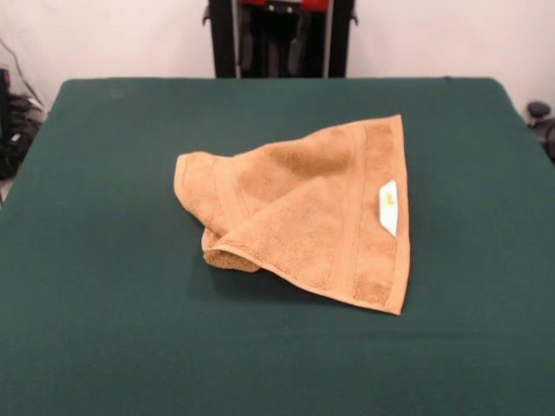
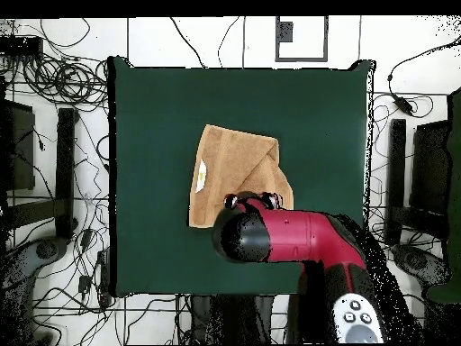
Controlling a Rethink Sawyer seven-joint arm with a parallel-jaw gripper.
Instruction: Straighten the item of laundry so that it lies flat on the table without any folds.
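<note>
Towel (image 1: 312, 212) folded over itself, mid-desk (image 1: 104, 260), label (image 1: 388, 208) on top | arm (image 2: 297, 236) above towel's edge nearest robot | jaws open

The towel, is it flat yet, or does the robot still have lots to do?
Not flat yet. The towel lies on the green table, folded over itself, one corner tucked under, its white label showing. Nothing looks done. The arm hangs over the towel's edge. All the unfolding is left.
</note>
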